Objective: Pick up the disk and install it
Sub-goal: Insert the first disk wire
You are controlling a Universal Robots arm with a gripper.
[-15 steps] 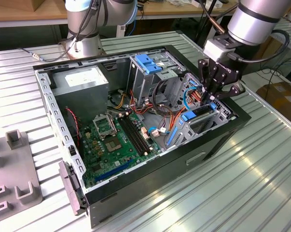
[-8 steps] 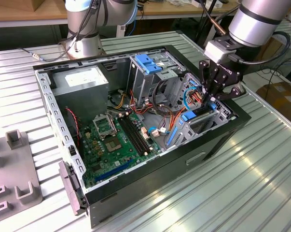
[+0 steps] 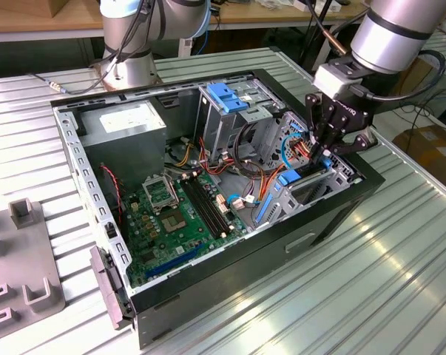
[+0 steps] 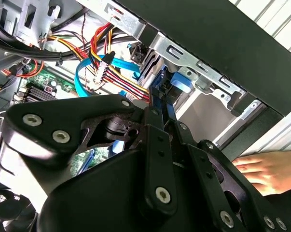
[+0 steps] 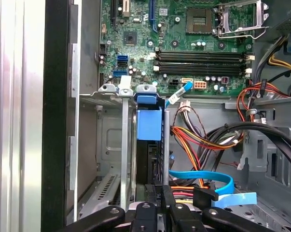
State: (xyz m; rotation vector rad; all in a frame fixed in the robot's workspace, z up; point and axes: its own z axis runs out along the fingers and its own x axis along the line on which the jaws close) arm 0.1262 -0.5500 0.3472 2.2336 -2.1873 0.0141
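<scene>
Gripper [image 3: 322,148], black and multi-linked, clamps the blue-railed grey metal disk [image 5: 149,145] standing on edge in the slotted steel bay [image 5: 106,145] of the open black computer case [image 3: 319,222]; installation looks nearly complete, the grip not yet let go.

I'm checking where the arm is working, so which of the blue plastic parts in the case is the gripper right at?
The blue-railed disk in the bay near the case's front corner, right below the gripper. The blue plastic-topped drive cage stands further back, apart from it.
</scene>
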